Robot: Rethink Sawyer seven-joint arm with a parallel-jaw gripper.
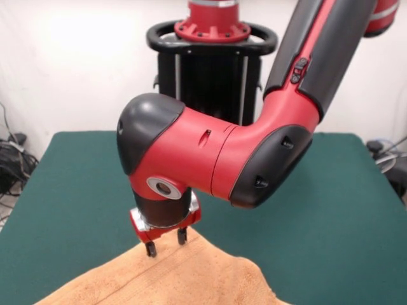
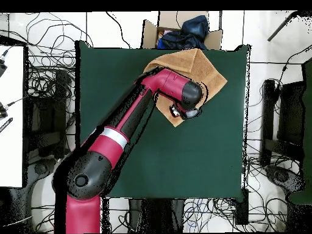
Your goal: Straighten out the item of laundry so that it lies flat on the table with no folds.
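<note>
So the towel [image 1: 172, 276] sits at the bottom middle of the front view, right at the near edge of the table [image 1: 331, 222], and it's clearly bunched, though there's a flat corner just under the gripper [image 1: 166, 242]. The two dark fingers [image 1: 151, 248] are wide open, tips right at that corner (I honestly can't tell if they're touching cloth). Above that, the big red and black arm [image 1: 229, 159] fills the centre of the frame and climbs to the upper right. Behind it, top centre, is the black pedestal [image 1: 210, 70]. In the overhead view the towel [image 2: 204, 67] is up at the top centre-right of the green table [image 2: 183, 158], lying skewed, with one corner poking out below the wrist.
</note>
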